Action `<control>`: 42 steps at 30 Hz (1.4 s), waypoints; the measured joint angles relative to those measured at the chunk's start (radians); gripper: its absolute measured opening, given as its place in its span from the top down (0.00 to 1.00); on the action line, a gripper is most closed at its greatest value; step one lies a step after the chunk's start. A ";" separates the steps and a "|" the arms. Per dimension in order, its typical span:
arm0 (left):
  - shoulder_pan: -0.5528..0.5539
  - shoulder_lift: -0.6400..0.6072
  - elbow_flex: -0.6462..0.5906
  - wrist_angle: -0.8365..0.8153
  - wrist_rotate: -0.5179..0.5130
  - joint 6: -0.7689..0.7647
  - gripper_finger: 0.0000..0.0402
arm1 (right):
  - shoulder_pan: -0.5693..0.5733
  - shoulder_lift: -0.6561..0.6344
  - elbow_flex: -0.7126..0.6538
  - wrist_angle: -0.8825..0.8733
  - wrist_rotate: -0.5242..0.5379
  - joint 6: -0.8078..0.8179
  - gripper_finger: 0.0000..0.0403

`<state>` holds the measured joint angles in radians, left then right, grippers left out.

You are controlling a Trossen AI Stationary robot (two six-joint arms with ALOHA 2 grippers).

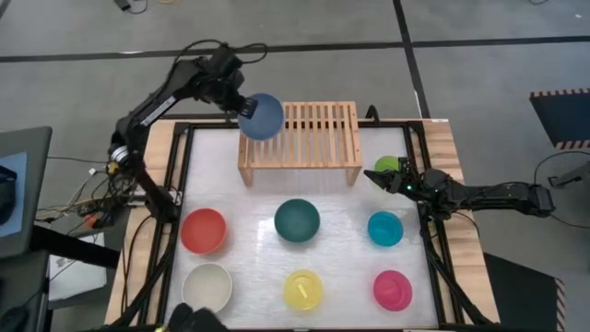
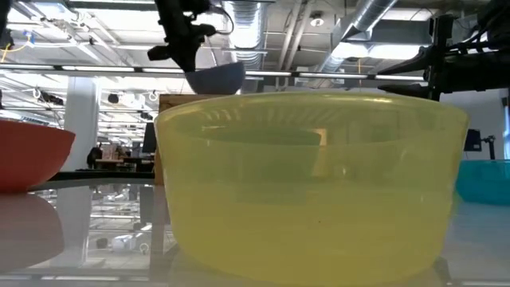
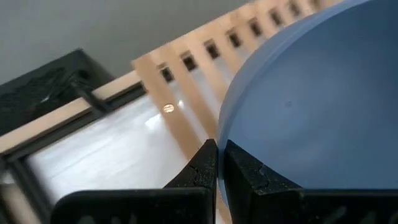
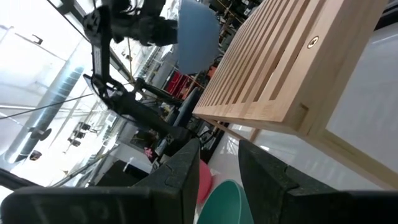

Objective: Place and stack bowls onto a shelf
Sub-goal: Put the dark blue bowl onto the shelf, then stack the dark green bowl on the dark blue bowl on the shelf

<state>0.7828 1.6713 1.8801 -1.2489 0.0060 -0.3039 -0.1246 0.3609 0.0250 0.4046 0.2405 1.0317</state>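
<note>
On the glossy white desk (image 1: 249, 221), the left hand (image 1: 241, 103) pinches the smooth round blue bowl (image 1: 262, 116), tilted, above the slatted wooden shelf's (image 1: 313, 134) end, while the right hand (image 1: 385, 177) beside the shelf stands narrowly open.

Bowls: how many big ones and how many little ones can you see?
Big bowls: 4 — blue, red, teal, white
Little bowls: 4 — green, cyan, yellow, pink
Total: 8
</note>
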 joint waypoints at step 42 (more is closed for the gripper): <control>-0.090 -0.160 0.103 -0.045 -0.151 0.016 0.53 | 0.054 0.396 0.416 -0.324 0.021 -0.324 0.70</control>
<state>0.6926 1.5114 1.9831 -1.2939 -0.1452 -0.2881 -0.0703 0.7567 0.4408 0.0808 0.2620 0.7073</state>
